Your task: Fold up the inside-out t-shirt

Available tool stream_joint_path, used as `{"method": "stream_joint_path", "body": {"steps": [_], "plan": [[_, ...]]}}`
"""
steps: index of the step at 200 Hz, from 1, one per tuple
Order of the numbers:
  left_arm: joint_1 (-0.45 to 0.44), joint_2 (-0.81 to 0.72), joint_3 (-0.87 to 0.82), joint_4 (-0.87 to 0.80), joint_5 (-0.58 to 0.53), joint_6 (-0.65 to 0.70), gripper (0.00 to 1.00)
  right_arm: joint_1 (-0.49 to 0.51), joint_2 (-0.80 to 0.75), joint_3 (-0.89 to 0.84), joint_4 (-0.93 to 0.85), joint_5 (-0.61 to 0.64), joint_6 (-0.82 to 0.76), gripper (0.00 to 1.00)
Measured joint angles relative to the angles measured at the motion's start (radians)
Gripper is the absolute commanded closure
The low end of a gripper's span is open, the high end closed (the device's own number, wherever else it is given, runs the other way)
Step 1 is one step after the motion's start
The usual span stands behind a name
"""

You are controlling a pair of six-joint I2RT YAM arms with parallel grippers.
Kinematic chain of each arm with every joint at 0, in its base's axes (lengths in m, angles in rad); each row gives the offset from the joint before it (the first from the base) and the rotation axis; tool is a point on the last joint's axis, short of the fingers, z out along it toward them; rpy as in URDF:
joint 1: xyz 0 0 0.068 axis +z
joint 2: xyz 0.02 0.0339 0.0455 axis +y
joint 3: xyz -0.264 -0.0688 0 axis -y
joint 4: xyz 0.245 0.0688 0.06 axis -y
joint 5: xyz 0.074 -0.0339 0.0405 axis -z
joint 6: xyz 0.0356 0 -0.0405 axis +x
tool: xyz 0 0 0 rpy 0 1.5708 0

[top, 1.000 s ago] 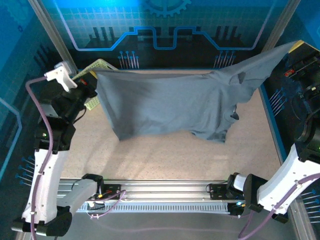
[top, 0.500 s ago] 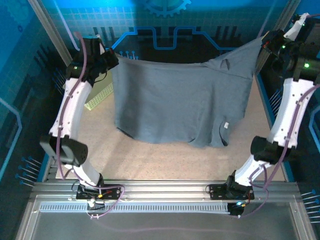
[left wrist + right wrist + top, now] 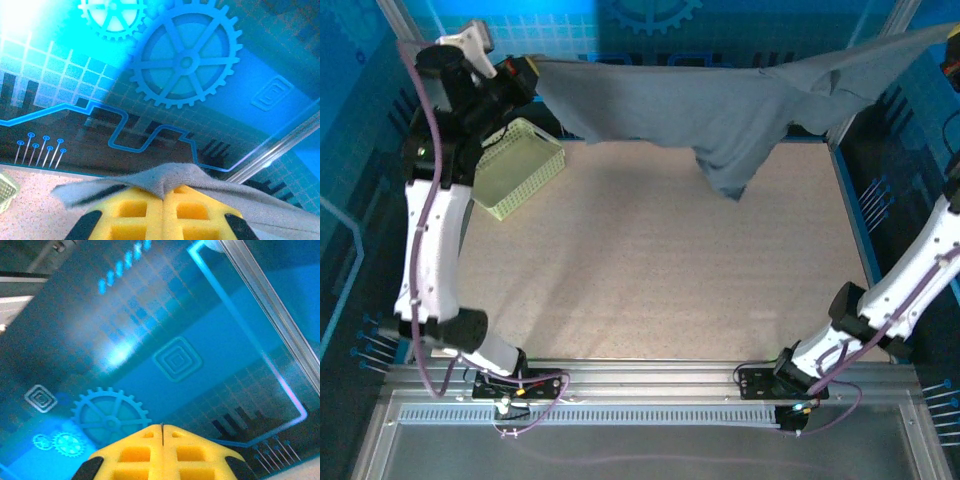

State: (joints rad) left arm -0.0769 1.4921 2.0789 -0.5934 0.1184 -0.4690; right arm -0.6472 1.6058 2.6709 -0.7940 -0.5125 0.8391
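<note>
I am holding the t-shirt (image 3: 700, 100) stretched in air above the far edge of the speckled desk (image 3: 650, 290), before blue gear-printed walls (image 3: 185, 65). Left wrist: left gripper (image 3: 164, 194) is pinching its cloth. Right wrist: right gripper (image 3: 161, 429) is sitting pressed together.

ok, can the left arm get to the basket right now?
Probably within reach: the basket sits uncovered beside that arm. But the left hand is shut on the lifted t-shirt, so it would have to let go first.

On the table (image 3: 650, 280), the basket (image 3: 517, 168) blocks far-left, the t-shirt (image 3: 700, 110) curtains the back; the middle lies open
</note>
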Motion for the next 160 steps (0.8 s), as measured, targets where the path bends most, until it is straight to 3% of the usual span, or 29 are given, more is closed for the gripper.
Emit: {"method": "stream_joint_path", "body": {"steps": [38,78,129,160], "plan": [[0.002,-0.246,-0.245,0.118,0.01,-0.002,1.0,-0.078,-0.2,-0.056,0.029,-0.03,-0.014,1.0],[0.003,-0.361,-0.309,0.174,0.009,0.001,1.0,-0.081,-0.326,-0.057,0.064,-0.002,-0.051,1.0],[0.003,-0.26,-0.283,0.183,0.002,0.005,1.0,-0.076,-0.282,-0.089,0.161,-0.018,-0.027,1.0],[0.003,-0.108,-0.253,0.18,0.003,0.005,1.0,0.036,-0.148,-0.098,0.168,0.003,-0.057,1.0]]}}
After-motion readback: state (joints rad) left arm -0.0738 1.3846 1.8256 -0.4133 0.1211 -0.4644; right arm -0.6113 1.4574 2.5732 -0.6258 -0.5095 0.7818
